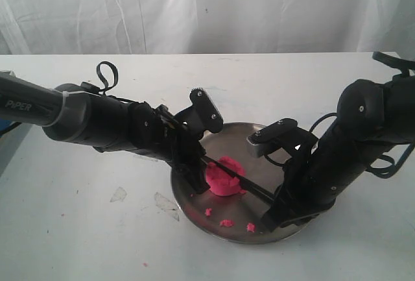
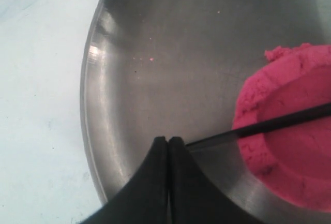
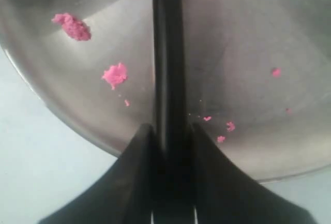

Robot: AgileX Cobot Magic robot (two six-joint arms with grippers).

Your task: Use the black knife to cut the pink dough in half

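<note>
The pink dough [image 1: 224,177] [image 2: 289,151] is a lumpy puck near the middle of the round metal plate [image 1: 259,139] [image 2: 155,53] [image 3: 248,53]. Across its top lies the black knife [image 1: 256,190] [image 2: 279,123] [image 3: 166,53], pressed into a groove. My right gripper [image 1: 272,213] [image 3: 168,128] is shut on the knife's handle at the plate's near right rim. My left gripper [image 1: 196,180] [image 2: 168,140] is shut with nothing between its fingers, resting on the plate left of the dough. The blade's tip ends against the outer side of one of its fingers.
Small pink crumbs [image 1: 226,222] [image 3: 115,75] lie on the plate's near part. Two clear scraps [image 1: 167,204] lie on the white table left of the plate. A white curtain hangs behind. The table's left edge is near the left arm.
</note>
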